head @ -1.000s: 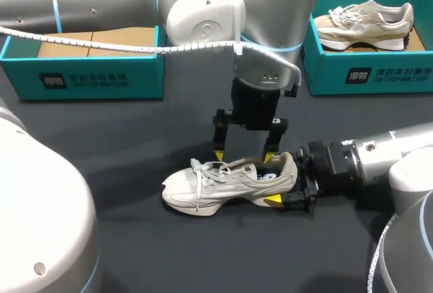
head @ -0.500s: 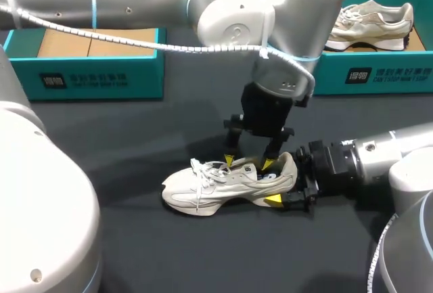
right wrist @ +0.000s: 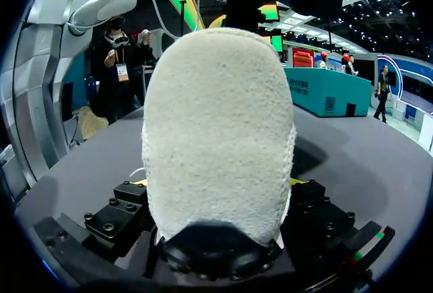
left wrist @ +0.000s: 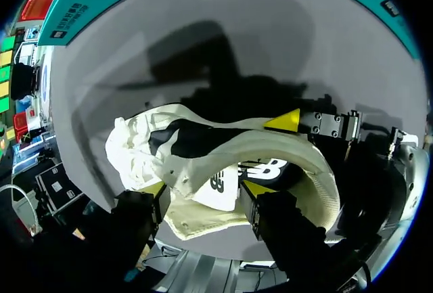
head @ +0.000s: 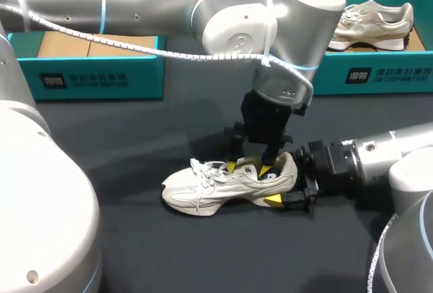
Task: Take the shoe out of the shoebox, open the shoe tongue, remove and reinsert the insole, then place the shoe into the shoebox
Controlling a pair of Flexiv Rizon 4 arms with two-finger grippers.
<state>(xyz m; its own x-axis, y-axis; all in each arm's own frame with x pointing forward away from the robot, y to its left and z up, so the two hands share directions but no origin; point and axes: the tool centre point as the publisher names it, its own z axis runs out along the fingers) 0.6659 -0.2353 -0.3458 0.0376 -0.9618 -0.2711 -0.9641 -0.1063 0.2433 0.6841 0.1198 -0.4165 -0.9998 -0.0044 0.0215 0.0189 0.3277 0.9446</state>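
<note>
Bare table [head: 135, 144] beyond the shoe's [head: 216, 185] toe

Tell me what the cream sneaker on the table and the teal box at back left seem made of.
Cream lace-up sneaker: soft matte textile or suede-like upper; its heel shows a fuzzy nap in the right wrist view. Teal open-top shoebox: likely cardboard, smooth printed outside, plain brown inside.

Shoe [head: 226, 183]: cream upper, white laces, cream lining. Tabletop [head: 169, 252]: plain dark grey. Far-left shoebox [head: 88, 76]: teal walls, black print, brown inside.
</note>
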